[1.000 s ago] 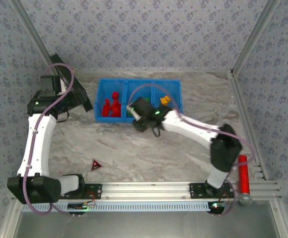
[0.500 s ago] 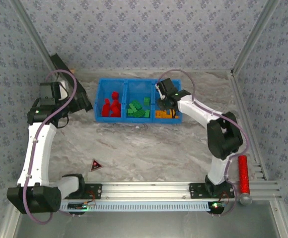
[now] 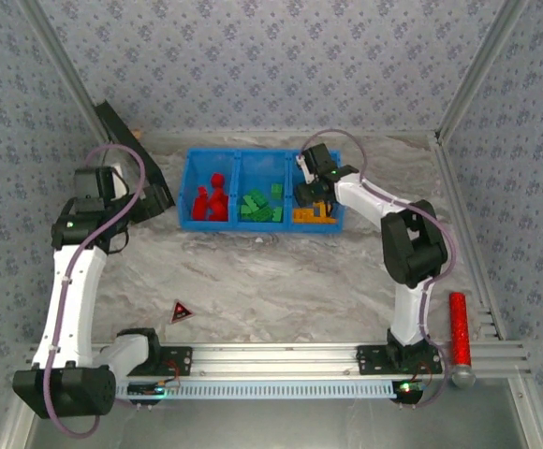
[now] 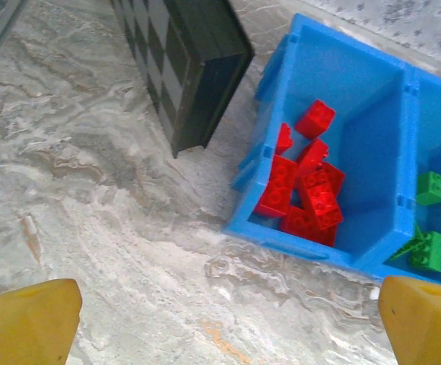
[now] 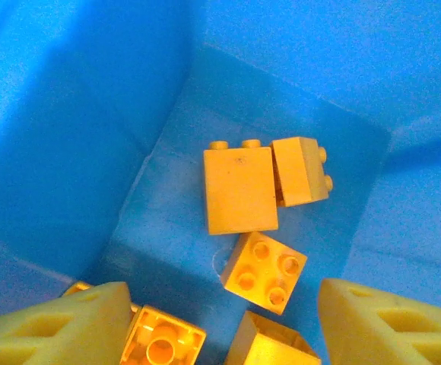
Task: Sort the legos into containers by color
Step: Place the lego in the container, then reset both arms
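Note:
The blue bin (image 3: 237, 161) stands at the table's back. Red legos (image 3: 212, 200) lie in its left compartment, green legos (image 3: 261, 206) in the middle one, orange-yellow legos (image 3: 311, 215) in the right one. My right gripper (image 3: 311, 192) hangs open inside the right compartment, over the orange-yellow legos (image 5: 255, 217), with nothing between its fingers (image 5: 61, 327). My left gripper (image 3: 129, 198) is open above bare table left of the bin, its fingertips (image 4: 24, 319) wide apart. The left wrist view shows the red legos (image 4: 306, 190) and some green legos (image 4: 431, 220).
A dark checkered board (image 3: 133, 150) leans at the back left, close to the bin's left wall (image 4: 260, 163). A dark red-marked triangle (image 3: 180, 311) lies on the table near the front. A red cylinder (image 3: 459, 327) rests at the right front edge.
My right gripper swung from the bin's middle front over to the right compartment and lowered into it. The left arm moved slightly toward the front.

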Robot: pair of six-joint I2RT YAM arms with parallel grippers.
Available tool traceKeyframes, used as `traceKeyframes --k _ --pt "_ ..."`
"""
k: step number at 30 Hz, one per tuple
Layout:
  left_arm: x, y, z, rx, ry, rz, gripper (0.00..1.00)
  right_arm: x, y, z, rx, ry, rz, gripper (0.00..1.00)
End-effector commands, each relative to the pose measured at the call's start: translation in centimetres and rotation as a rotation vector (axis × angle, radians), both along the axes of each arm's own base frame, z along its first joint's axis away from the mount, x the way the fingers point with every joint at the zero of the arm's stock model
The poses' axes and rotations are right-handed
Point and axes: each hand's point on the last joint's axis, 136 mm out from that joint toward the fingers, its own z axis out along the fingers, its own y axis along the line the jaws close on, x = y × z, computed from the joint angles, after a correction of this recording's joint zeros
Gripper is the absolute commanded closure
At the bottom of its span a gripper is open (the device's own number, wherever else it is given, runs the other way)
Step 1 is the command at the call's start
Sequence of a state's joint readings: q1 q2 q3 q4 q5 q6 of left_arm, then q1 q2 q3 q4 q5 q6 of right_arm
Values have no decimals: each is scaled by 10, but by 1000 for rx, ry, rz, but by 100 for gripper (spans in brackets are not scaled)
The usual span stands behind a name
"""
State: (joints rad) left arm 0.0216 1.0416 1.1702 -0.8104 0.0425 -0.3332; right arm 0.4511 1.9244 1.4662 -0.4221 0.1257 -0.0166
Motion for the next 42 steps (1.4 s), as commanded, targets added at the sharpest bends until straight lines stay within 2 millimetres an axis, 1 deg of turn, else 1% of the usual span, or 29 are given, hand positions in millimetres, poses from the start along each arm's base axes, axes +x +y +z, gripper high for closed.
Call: traceKeyframes --k 1,3,4,5,6,7,8,10,11,12,13,14,17,19,23,25,27,29,31,32,33,34,35,36,38,40,42 --pt "8 16 2 63 -25 62 0 -9 2 50 53 -87 27 30" --pt "15 24 0 108 -43 78 0 -16 1 70 78 -118 38 27" --pt "17 27 -5 137 -46 75 0 -20 1 82 92 -137 45 24" --pt "25 30 -6 171 -81 71 0 -24 0 95 110 -156 51 20" --pt "29 30 -12 194 -89 48 0 -29 0 105 127 -170 57 14" --pt "32 28 -20 217 -105 21 0 -35 -1 118 150 -192 67 12" --pt "33 33 -28 247 -112 32 0 -42 -3 129 168 -213 74 10" --pt "29 50 -47 290 -123 124 0 -54 -13 140 189 -252 67 0" --pt "28 53 -57 307 -143 140 0 -59 -22 141 190 -274 51 0" --pt "26 56 -67 320 -165 158 0 -62 -33 140 184 -299 21 0" --pt "25 60 -78 334 -202 177 0 -65 -47 129 173 -305 -25 0" --pt "24 61 -89 345 -239 182 0 -69 -68 119 172 -306 -98 0" --pt "31 55 -111 355 -354 142 0 -77 -111 96 172 -318 -234 0" --pt "37 50 -122 359 -382 111 0 -87 -131 79 152 -339 -276 0" --pt "50 38 -134 334 -472 49 0 -105 -163 61 103 -402 -375 0" --pt "57 32 -133 330 -499 12 0 -108 -173 56 104 -435 -409 0" --pt "67 31 -136 319 -491 10 0 -108 -182 51 111 -462 -430 0" --pt "76 25 -147 310 -472 -29 0 -107 -188 44 101 -480 -435 0" --pt "83 20 -163 302 -455 -64 0 -105 -195 42 90 -509 -436 0" --pt "92 18 -164 307 -478 -74 0 -104 -200 40 90 -524 -437 0" --pt "94 16 -169 297 -421 -95 0 -102 -204 41 101 -534 -435 0" --pt "96 18 -173 296 -352 -94 0 -101 -206 39 103 -534 -422 0" --pt "100 17 -173 304 -368 -99 0 -98 -208 38 120 -543 -411 0" --pt "99 14 -172 302 -383 -113 0 -96 -211 37 142 -555 -411 0" --pt "99 15 -174 303 -363 -108 0 -88 -211 32 185 -556 -398 0" --pt "99 15 -174 301 -357 -109 0 -80 -209 23 212 -534 -389 0" --pt "99 15 -174 302 -361 -110 0 -72 -207 10 203 -490 -367 0"
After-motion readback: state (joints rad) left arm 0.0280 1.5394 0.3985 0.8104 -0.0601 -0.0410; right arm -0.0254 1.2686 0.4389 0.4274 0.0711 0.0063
